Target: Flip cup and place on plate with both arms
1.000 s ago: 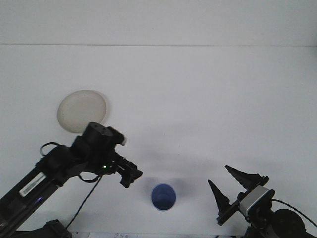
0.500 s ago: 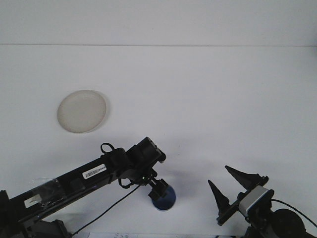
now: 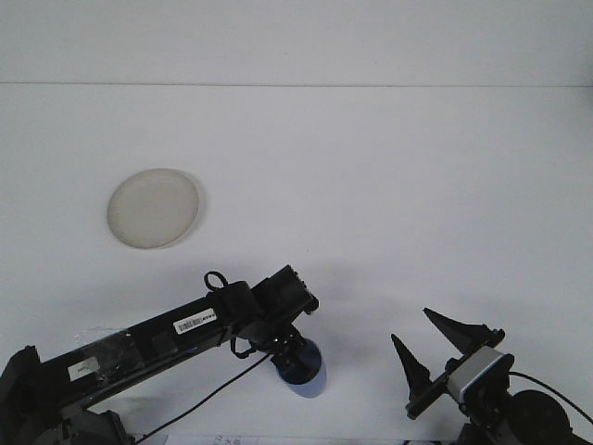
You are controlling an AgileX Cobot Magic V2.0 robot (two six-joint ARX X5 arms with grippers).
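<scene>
We see the blue cup [image 3: 307, 371] tilted at the near table [image 3: 371, 204] edge, well apart from the plate [image 3: 153, 208] (far left). Our left pincer [image 3: 289, 354] covers its rim; whether it pinches, we cannot tell. The right pincer [image 3: 435, 348] rests beside it, spread.

A plain white counter [image 3: 389, 185] fills nearly the whole frame. A round, pale plate [image 3: 153, 208] lies flat on it at the middle left. A blue cup [image 3: 309, 369] sits near the bottom centre.
</scene>
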